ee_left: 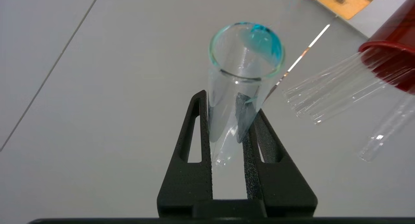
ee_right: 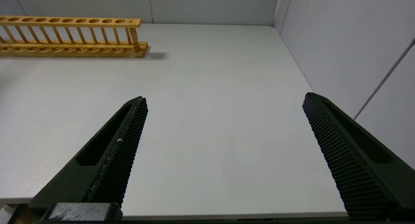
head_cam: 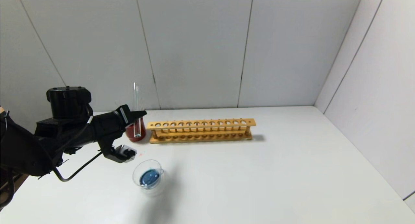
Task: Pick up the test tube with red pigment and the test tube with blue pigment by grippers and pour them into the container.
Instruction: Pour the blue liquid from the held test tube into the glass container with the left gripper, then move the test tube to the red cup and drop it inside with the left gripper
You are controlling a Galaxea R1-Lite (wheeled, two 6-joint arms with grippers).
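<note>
Nearest the camera, the left gripper (ee_left: 227, 120) is clamped on the blue tube (ee_left: 241, 88), now almost drained, with only teal streaks near its mouth. It holds the tube upside down beside the red cup (head_cam: 135, 133), where other clear tubes (ee_left: 330, 91) stand. The dish (head_cam: 148, 177) sits on the table (head_cam: 259, 185) in front of the gripper, holding a blue pool: the blue pour looks done. No red tube is visible, so the red pour seems left. The right gripper (ee_right: 223, 152) hangs wide open and empty, right of the wooden rack (head_cam: 201, 130).

Wooden rack (head_cam: 201, 130) beside red cup (head_cam: 133, 133)
</note>
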